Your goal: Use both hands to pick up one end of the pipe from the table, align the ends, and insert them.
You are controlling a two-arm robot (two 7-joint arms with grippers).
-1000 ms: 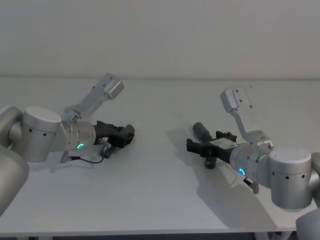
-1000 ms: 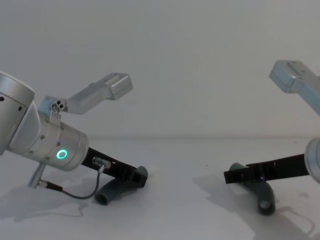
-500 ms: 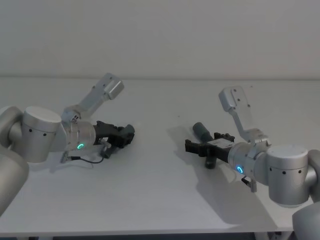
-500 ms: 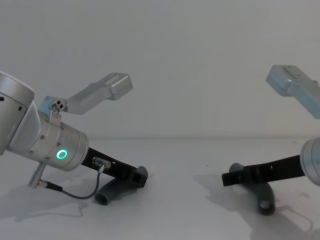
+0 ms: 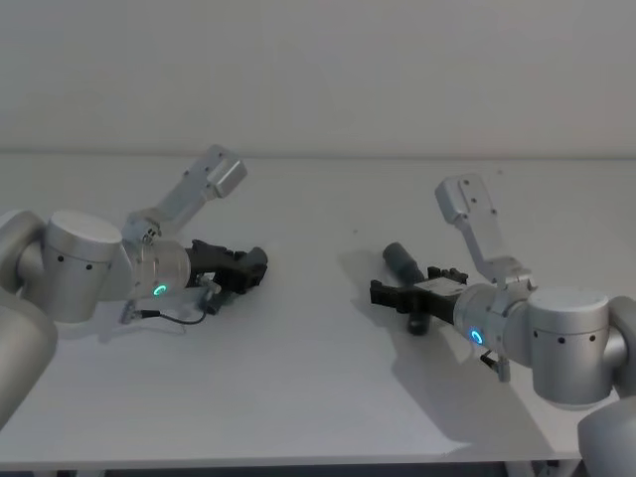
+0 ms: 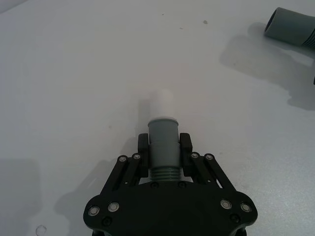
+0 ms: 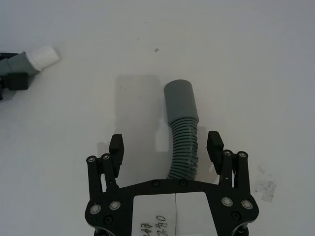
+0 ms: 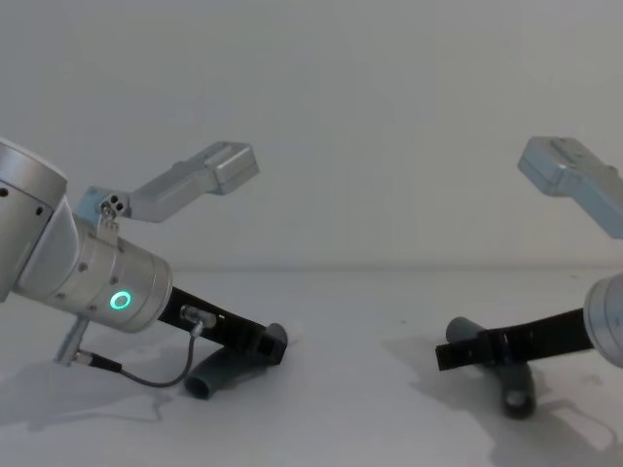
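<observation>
Two grippers at two grey pipe pieces on the white table point(image 5: 318, 397).
The left gripper point(image 6: 164, 147) is clamped narrowly on the pipe piece with the pale tip point(image 6: 163, 132), low on the left part of the table. The right gripper point(image 7: 165, 144) has its jaws wide, with one finger on each side of the ribbed pipe piece point(image 7: 181, 105), which lies on the table at the right; neither finger touches it. A white label point(image 7: 174, 209) on the right gripper carries handwriting, which I cannot read.
</observation>
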